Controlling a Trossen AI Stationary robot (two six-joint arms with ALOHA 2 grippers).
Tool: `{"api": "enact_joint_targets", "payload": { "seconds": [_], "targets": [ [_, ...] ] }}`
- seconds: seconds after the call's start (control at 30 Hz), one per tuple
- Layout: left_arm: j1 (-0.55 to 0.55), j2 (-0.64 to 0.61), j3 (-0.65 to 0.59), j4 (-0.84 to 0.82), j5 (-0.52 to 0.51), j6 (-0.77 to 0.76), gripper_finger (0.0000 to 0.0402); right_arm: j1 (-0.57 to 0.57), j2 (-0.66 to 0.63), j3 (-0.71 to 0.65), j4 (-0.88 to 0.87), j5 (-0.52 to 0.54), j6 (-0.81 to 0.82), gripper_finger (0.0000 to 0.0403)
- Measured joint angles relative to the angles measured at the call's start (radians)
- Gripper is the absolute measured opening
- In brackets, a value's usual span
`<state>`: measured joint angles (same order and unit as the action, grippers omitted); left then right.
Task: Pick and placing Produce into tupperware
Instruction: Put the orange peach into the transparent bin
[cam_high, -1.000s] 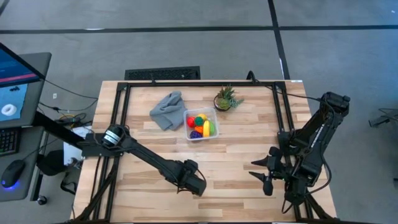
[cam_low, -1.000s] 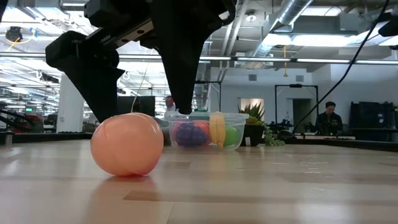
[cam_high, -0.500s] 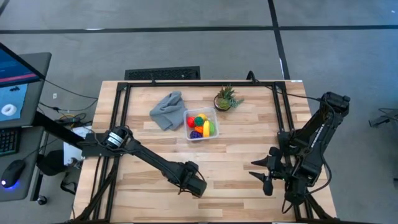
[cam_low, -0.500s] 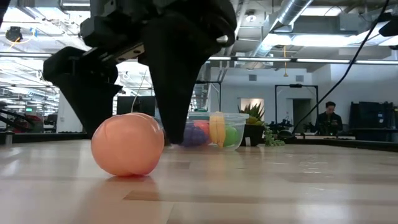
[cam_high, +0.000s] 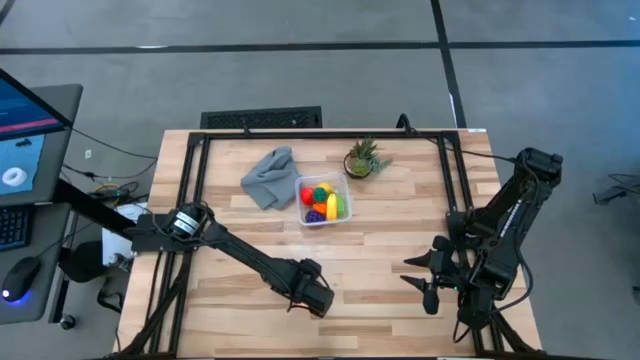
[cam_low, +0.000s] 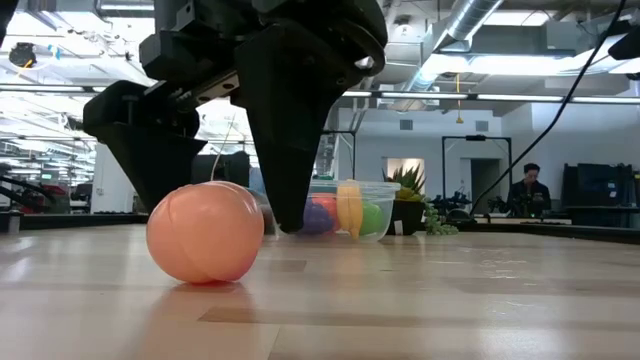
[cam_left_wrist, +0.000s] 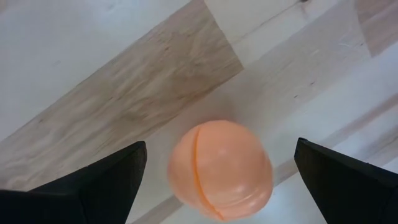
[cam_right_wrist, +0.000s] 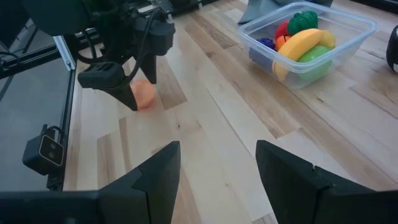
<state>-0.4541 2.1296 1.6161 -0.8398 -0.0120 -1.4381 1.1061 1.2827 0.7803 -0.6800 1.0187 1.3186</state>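
Note:
A peach toy fruit (cam_left_wrist: 221, 168) rests on the wooden table near its near edge, and also shows in the low view (cam_low: 205, 232). My left gripper (cam_left_wrist: 221, 180) is open and points down over it, one finger on each side, with gaps showing in the left wrist view. In the high view the gripper (cam_high: 310, 292) hides the peach. The clear tupperware (cam_high: 323, 201) stands at the table's middle far part and holds a yellow banana (cam_right_wrist: 298, 45) and red, green, purple and orange pieces. My right gripper (cam_high: 425, 278) is open and empty at the table's near right.
A grey cloth (cam_high: 268, 177) lies left of the tupperware. A spiky green potted plant (cam_high: 364, 158) stands behind it to the right. Black frame rails run along the table's left and right sides. A person (cam_low: 530, 190) sits far off in the room.
My left gripper has come down over the peach fruit, so its open fingers now reach lower on either side of it. The peach has stayed where it was.

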Motion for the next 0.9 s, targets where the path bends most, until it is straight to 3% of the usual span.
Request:
{"api": "enact_joint_targets", "payload": {
  "seconds": [0.9],
  "targets": [
    [0.002,0.0,0.0,-0.008,-0.01,0.019,0.0396,0.0,0.0,0.0,0.0,0.0,-0.001,0.0234]
  ]
}}
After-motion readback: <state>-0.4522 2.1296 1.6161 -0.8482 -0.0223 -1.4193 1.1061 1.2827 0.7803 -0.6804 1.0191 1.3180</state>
